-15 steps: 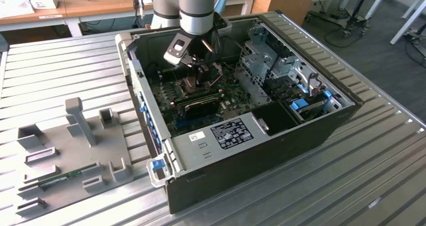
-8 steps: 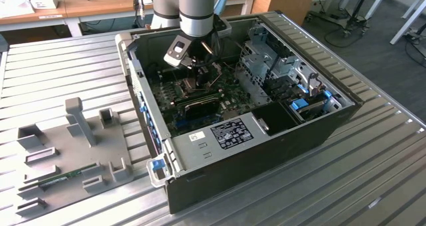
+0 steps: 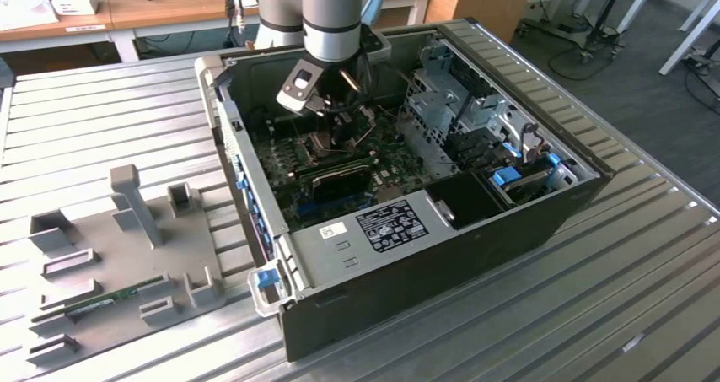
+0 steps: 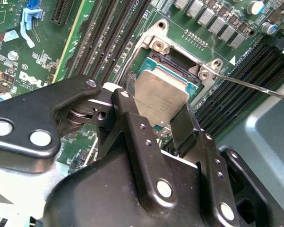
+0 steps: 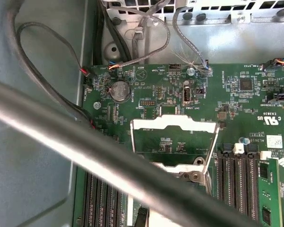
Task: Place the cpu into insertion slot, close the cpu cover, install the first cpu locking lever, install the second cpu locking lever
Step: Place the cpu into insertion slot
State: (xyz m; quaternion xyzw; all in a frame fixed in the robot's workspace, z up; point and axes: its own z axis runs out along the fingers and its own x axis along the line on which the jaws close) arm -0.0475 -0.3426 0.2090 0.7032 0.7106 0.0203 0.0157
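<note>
Cpu [image 4: 163, 92]: flat square, dull silver top, sitting over the black, silver-rimmed insertion slot [image 4: 174, 60]. Gripper [image 4: 153, 106]: matt black fingers [image 4: 132, 127] pinching the cpu's opposite edges. Cpu cover [image 5: 170, 124]: thin silvery window frame, raised off the green board [image 5: 146, 90].

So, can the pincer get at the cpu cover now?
Not yet: the cover stands open with nothing lying over it, but the pincer, close by, still holds the cpu.
</note>
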